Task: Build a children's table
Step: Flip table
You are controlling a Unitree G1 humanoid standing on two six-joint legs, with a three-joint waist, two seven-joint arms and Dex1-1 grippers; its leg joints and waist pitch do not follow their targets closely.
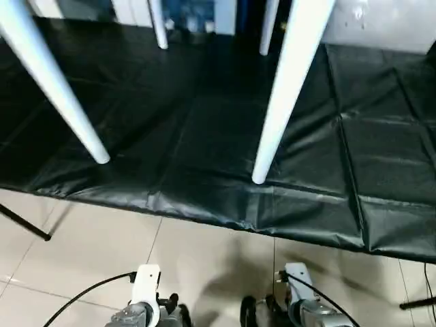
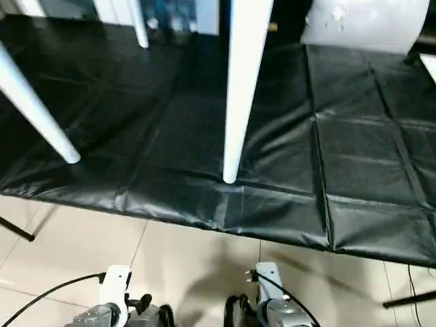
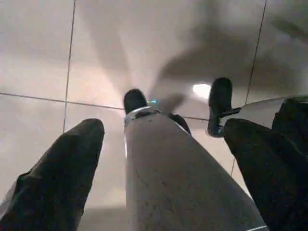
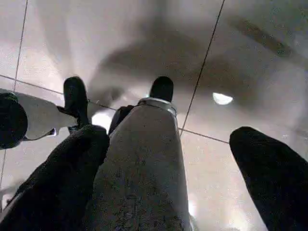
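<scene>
The children's table stands on its legs on the black sheet-covered work surface (image 1: 204, 136); its top is out of view above. Two white tapered legs reach the sheet near the front edge, one at the left (image 1: 65, 92) and one in the middle (image 1: 283, 95). Two more legs (image 1: 158, 24) (image 1: 268, 27) stand at the back. Both my arms hang low in front of the work surface, over the tiled floor. My left gripper (image 3: 163, 127) is open, its fingers (image 3: 62, 178) wide apart and holding nothing. My right gripper (image 4: 171, 134) is open and holds nothing as well.
Beige floor tiles (image 1: 204, 266) lie between me and the work surface's front edge. My own silver lower legs (image 3: 178, 183) with black feet show between the fingers in the wrist views. Black cables (image 1: 82, 296) trail from my forearms. A thin black support leg (image 1: 27, 225) stands under the work surface at the left.
</scene>
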